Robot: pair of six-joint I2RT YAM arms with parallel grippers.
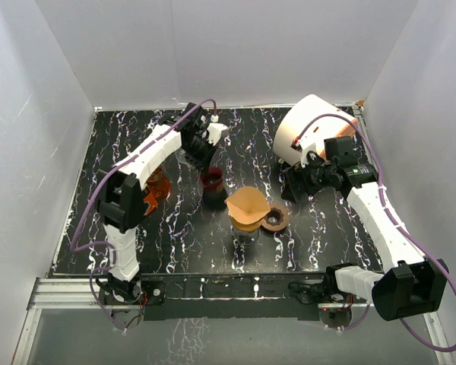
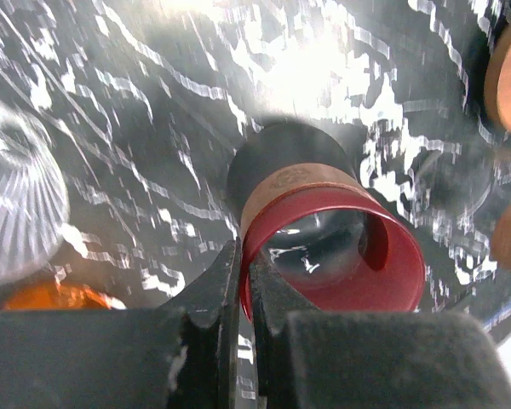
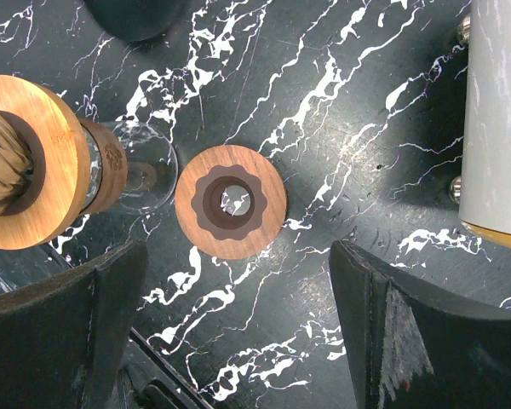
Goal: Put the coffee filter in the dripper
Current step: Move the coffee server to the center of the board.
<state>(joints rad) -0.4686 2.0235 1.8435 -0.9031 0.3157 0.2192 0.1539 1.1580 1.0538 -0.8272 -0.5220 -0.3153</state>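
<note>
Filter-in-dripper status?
Done: nothing certain; the brown paper filter sits opened mid-table, seated in a dripper or not I can't tell. In hand: left gripper shut on the rim of the red cup; right gripper open, empty, near the wooden ring. Left: confirming or seating the filter.

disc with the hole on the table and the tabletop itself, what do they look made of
Disc: looks like wood, matte, visible grain streaks; its darker scalloped inner ring could be rubber or plastic. Tabletop: black with white marble-like veins, glossy with glare; possibly a printed sheet, not stone.
</note>
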